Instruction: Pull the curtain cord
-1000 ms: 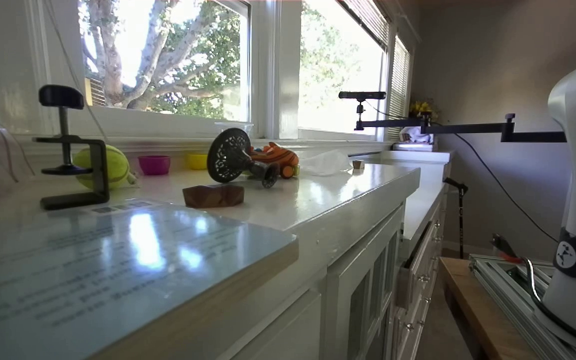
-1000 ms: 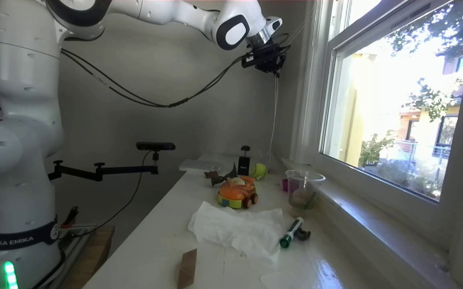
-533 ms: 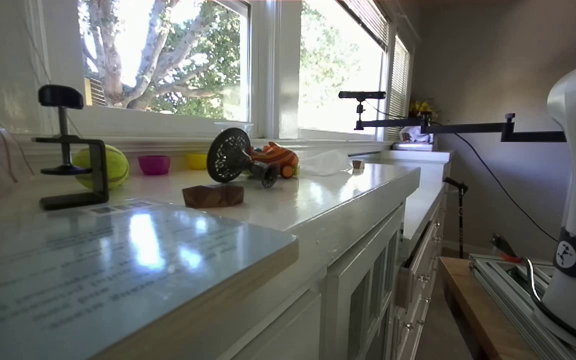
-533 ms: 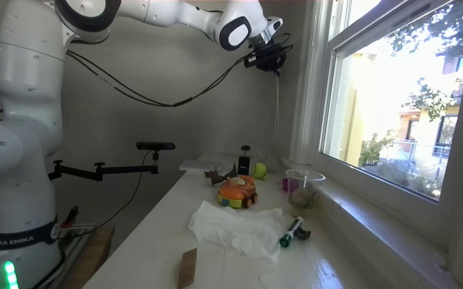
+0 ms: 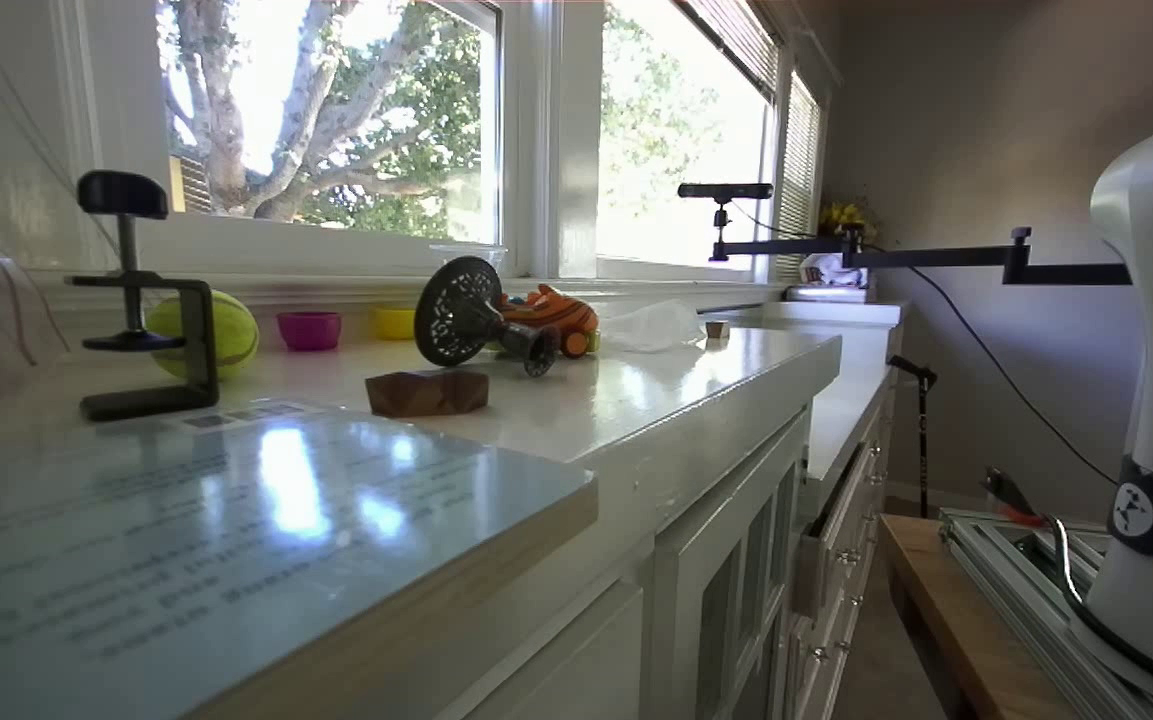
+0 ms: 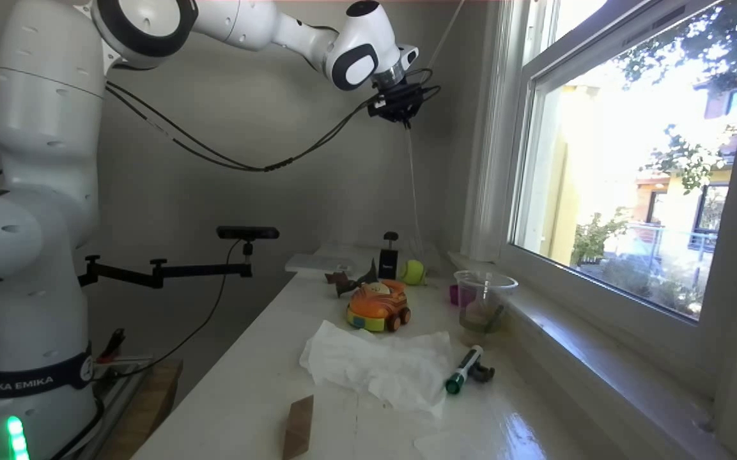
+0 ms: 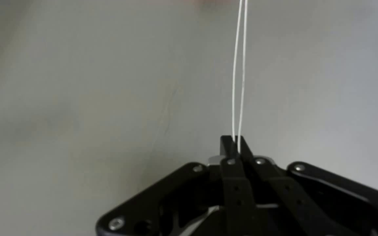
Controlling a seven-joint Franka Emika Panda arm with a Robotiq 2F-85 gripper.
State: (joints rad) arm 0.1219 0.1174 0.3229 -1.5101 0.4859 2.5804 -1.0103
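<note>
The curtain cord is a thin white double cord, and in the wrist view the cord [image 7: 243,65] runs into the fingertips from above. My gripper [image 7: 236,141] is shut on it, with both strands between the black fingers. In an exterior view the gripper [image 6: 406,124] is high over the counter's far end, left of the window. The cord [image 6: 446,35] rises straight and slanted to the upper right, out of frame. Below the gripper it hangs down to near the tennis ball. The cord [image 5: 31,120] also shows faintly in an exterior view, where the gripper is out of view.
A black clamp [image 5: 201,340] and tennis ball [image 5: 236,335] stand on the counter's far end, near the cord's lower part. An orange toy car [image 6: 378,306], clear cup [image 6: 483,300], paper towel [image 6: 381,367] and marker [image 6: 464,370] lie along it. The window frame [image 6: 515,160] is to the right.
My gripper has moved left, away from the window, and slightly down. The cord has moved with it; above the gripper it now slants in a straight line. The counter objects have not moved.
</note>
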